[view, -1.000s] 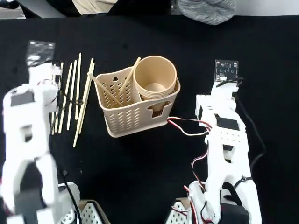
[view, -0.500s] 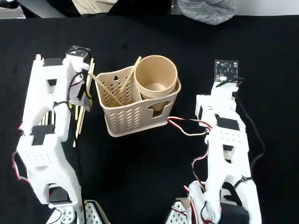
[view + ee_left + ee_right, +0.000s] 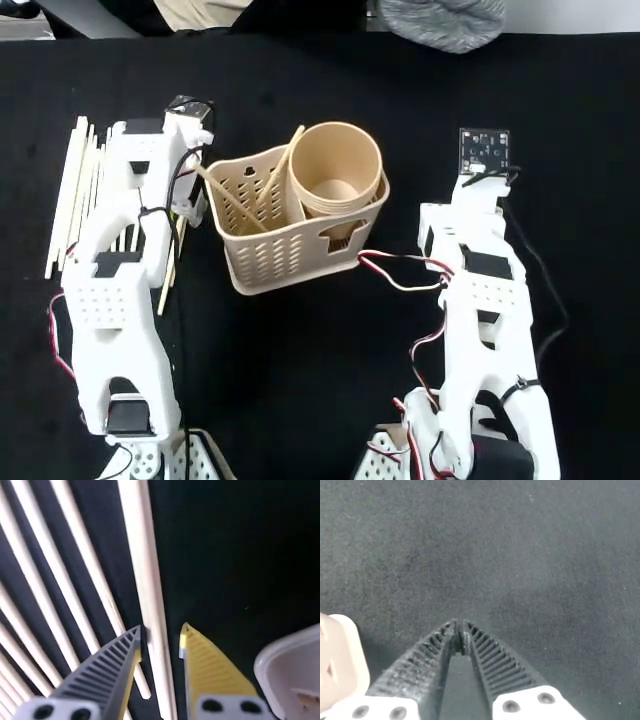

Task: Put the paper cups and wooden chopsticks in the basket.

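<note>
along the left edge of the desk (image 3: 300, 380), loose chopsticks (image 3: 70, 195) lie side by side in a loose fan. a few more sit beside and partly under the left arm (image 3: 120, 260).

basket (image 3: 285, 255) mid-desk, toward the far edge. stacked cups (image 3: 335, 170) in its right compartment, two chopsticks leaning in the left one.

left claw (image 3: 161, 627) spread, low over the loose sticks. two sticks lying together run between its jaws, not yet pinched. basket corner just beside.

right claw (image 3: 458, 630) pressed together, empty, over bare desk right of the basket.

handling, as judged: sticks are light, stiff, thin and smooth. likely to roll or skid on the cloth, and to pivot in the claw if taken far off-centre. neighbours lie close, so a wide claw could catch two. best hold looks to be near the middle, jaws square across the stick and right down to the cloth. a hold nearer one end might let it drop tip-first into the basket, at some risk of swinging. cups appear done.
</note>
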Robot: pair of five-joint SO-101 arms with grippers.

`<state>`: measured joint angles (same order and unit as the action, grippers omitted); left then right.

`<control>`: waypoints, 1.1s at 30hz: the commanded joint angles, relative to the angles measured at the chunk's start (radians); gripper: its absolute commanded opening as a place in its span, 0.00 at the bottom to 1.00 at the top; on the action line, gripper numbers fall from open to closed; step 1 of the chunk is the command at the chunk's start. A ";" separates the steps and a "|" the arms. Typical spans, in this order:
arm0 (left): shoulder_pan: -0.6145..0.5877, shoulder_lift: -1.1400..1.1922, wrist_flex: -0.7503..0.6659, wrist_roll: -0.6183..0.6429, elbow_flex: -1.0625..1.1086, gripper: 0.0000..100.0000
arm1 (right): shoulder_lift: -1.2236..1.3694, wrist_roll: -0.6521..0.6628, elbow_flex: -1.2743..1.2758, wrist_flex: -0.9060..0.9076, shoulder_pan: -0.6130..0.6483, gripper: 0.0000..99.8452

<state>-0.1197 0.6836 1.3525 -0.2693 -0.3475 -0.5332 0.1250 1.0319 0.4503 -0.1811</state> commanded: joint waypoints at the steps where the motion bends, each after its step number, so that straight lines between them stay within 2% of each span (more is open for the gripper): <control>1: 0.022 0.015 0.008 0.014 -0.058 0.13 | 0.004 0.011 -0.005 -0.018 0.017 0.01; 20: 0.030 0.041 0.094 0.008 -0.047 0.13 | 0.004 0.011 -0.005 -0.018 0.017 0.01; 25: 0.025 0.063 0.095 0.014 -0.048 0.04 | 0.004 0.011 -0.005 -0.018 0.017 0.01; 33: 0.024 0.115 0.158 0.011 -0.119 0.04 | 0.004 0.011 -0.005 -0.018 0.017 0.01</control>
<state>-0.1013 0.7725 1.4676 -0.2631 -0.4457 -0.5332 0.1250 1.0319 0.4503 -0.1780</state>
